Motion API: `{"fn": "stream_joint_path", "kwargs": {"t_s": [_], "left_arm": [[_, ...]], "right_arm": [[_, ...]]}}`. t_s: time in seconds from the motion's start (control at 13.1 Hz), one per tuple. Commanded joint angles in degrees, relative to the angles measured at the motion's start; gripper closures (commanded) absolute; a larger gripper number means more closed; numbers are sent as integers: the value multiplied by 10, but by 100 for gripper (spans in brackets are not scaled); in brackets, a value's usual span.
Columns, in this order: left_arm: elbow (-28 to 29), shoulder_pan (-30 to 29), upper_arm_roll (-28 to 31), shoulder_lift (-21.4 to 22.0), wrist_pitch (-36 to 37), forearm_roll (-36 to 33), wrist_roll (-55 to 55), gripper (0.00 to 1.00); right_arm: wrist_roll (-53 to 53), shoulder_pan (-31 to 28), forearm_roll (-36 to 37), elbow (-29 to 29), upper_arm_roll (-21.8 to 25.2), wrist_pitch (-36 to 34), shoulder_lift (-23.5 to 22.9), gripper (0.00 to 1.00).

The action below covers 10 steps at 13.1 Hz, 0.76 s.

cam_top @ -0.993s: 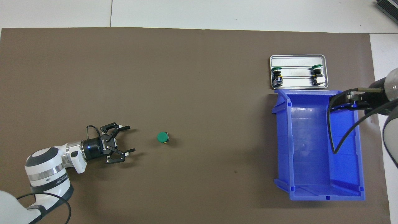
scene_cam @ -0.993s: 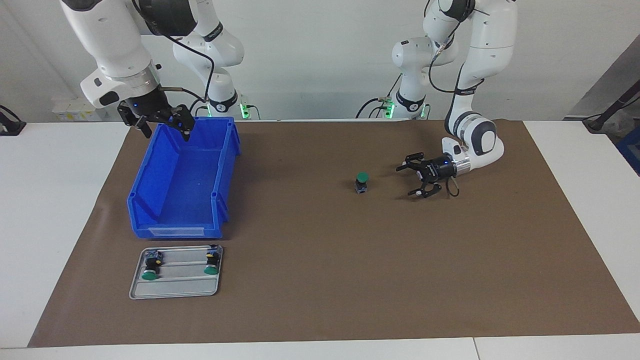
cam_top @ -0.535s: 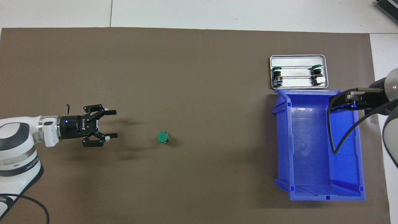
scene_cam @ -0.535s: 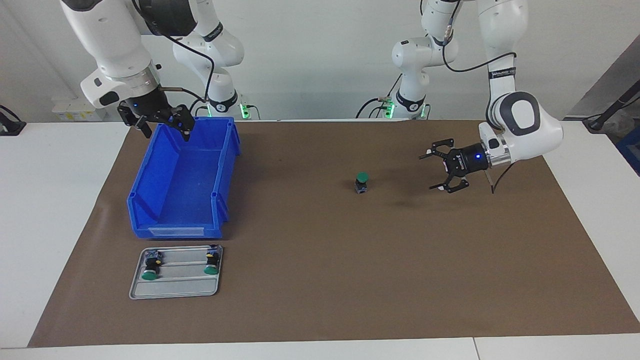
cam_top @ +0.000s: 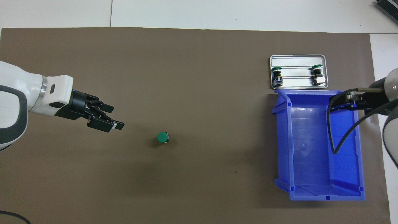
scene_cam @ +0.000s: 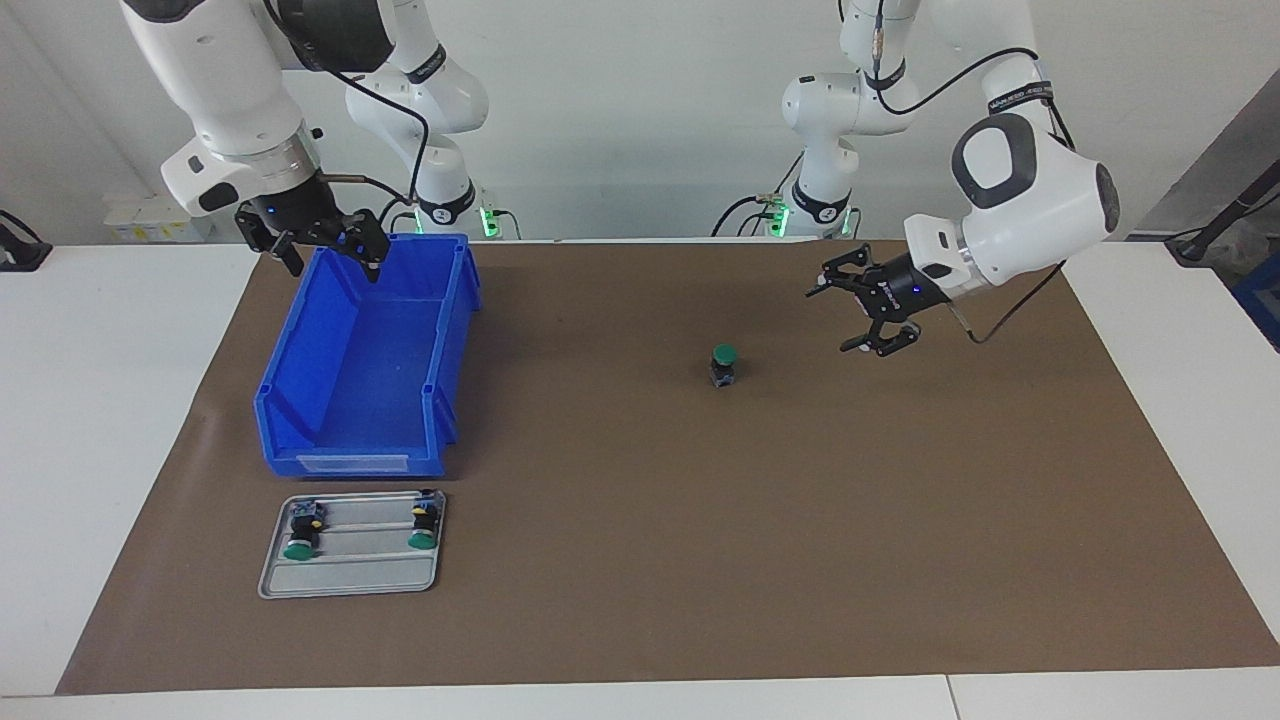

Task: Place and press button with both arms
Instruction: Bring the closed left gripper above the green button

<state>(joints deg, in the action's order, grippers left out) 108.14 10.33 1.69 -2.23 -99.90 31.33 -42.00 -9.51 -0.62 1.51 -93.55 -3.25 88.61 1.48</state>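
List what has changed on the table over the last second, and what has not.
The left hand, open and empty, lifted off the mat beside the button and drew back from it toward its own end of the table. The button stayed upright on the mat. The right hand stayed open over the blue bin; the tray is unchanged.

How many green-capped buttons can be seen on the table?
3: one button stands upright alone on the brown mat; two buttons lie in the metal tray beside the blue bin.
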Motion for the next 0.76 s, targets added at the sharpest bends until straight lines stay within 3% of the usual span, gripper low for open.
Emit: {"fn": "stream_joint_path", "kwargs": {"t_s": [0.0, 0.31, 0.69], "left_arm": [[-25, 59, 7, -2, -26, -85, 148, 1], [-18, 133, 7, 1, -53, -196, 385, 1], [0, 130, 9, 12, -44, -205, 436, 0]], "right_arm": [[12, -4, -6, -16, -3, 9, 14, 0], [12, -4, -6, -17, -3, 9, 14, 0], [12, -4, -6, -17, -3, 9, 14, 0]]}}
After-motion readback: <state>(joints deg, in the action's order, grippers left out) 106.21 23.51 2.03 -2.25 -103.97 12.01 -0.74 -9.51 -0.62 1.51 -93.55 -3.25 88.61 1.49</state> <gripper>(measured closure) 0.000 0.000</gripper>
